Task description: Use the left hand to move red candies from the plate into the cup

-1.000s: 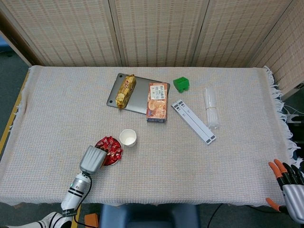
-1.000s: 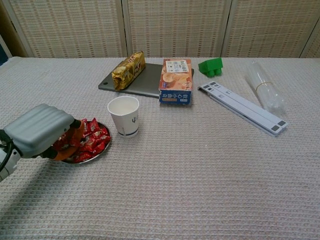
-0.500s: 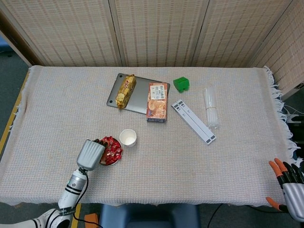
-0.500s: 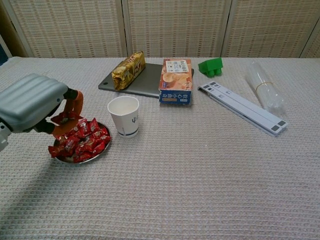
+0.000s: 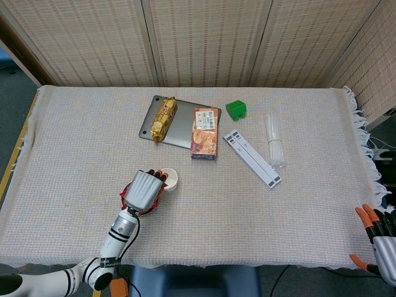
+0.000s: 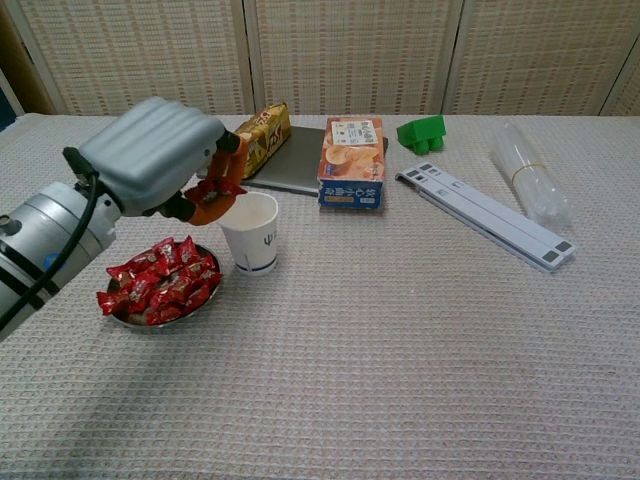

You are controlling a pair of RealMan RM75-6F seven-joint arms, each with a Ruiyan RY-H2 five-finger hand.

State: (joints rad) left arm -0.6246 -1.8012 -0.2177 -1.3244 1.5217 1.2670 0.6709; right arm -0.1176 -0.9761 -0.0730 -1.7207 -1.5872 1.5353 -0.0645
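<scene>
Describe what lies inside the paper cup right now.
From the chest view the cup shows only a bare white inner wall; its bottom is hidden. The left hand holds a red candy at its rim.

Cup point(image 6: 249, 232) as ref: plate point(image 6: 137, 319) of candies point(image 6: 160, 287) sat just to its left & a bit nearer the robot, w/ left hand point(image 6: 160, 155) above the cup's left rim. Behind the cup lay a laptop point(image 6: 290, 162) w/ a snack bag point(image 6: 256, 140) on it; a box point(image 6: 352, 161) stood at the laptop's right edge, a block point(image 6: 421, 133) further right & back. Well to the cup's right lay a flat stand point(image 6: 486, 213), w/ a roll of bags point(image 6: 527, 184) beyond; right hand point(image 5: 378, 241) was off the table's near-right corner.
</scene>
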